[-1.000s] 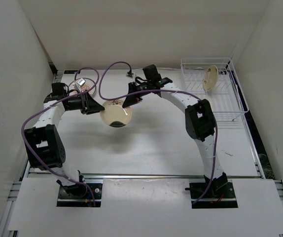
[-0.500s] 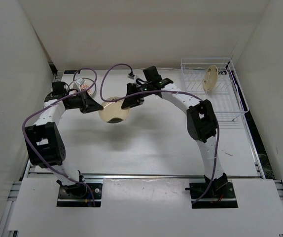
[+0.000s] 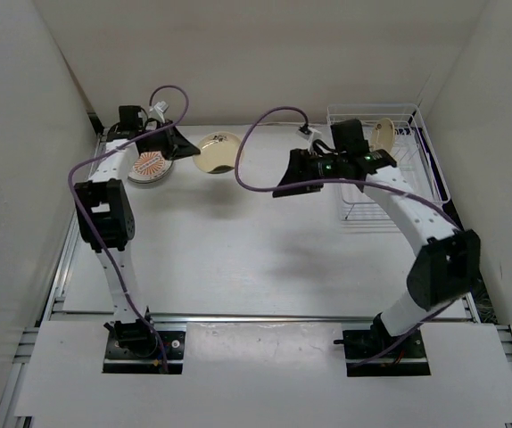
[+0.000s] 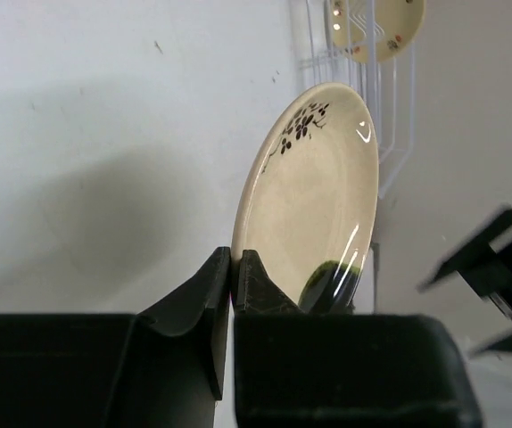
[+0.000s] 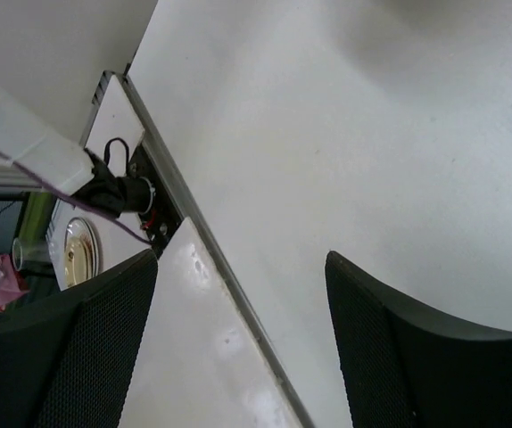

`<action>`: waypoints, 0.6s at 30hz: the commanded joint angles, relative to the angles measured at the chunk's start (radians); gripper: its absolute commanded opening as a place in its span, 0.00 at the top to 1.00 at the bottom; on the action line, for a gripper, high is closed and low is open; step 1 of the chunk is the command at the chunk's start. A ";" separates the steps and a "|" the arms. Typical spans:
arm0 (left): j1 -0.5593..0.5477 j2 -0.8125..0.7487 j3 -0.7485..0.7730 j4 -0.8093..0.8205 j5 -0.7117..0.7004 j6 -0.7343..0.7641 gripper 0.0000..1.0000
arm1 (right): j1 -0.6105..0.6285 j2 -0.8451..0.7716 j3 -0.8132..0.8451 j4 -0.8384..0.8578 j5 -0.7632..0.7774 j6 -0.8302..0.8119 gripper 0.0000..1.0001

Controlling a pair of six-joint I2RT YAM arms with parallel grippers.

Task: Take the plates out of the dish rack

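In the top view we've got the dish rack (image 3: 390, 174) at the upper right of the table (image 3: 238, 250), with one cream plate (image 3: 382, 135) standing in it. The sunburst plate (image 3: 152, 166) lies flat upper left. Just right of it, our left gripper (image 4: 235, 267) pinches the tilted floral plate (image 4: 314, 196) by its rim. The right gripper (image 5: 241, 260) is wide open, holding nothing.

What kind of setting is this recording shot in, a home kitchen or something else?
Most likely a lab test cell, not a kitchen: plain white walls box in a white table, two arms are bolted at its near edge, and the kitchenware is just a dish rack and a few plates.
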 commanded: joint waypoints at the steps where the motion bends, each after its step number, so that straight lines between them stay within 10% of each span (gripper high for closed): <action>1: -0.037 0.056 0.116 0.019 -0.046 -0.015 0.90 | -0.023 -0.116 -0.089 -0.073 0.004 -0.051 0.20; 18: -0.110 0.422 0.384 0.019 -0.177 0.094 0.90 | -0.258 -0.309 -0.275 -0.345 -0.076 -0.217 0.18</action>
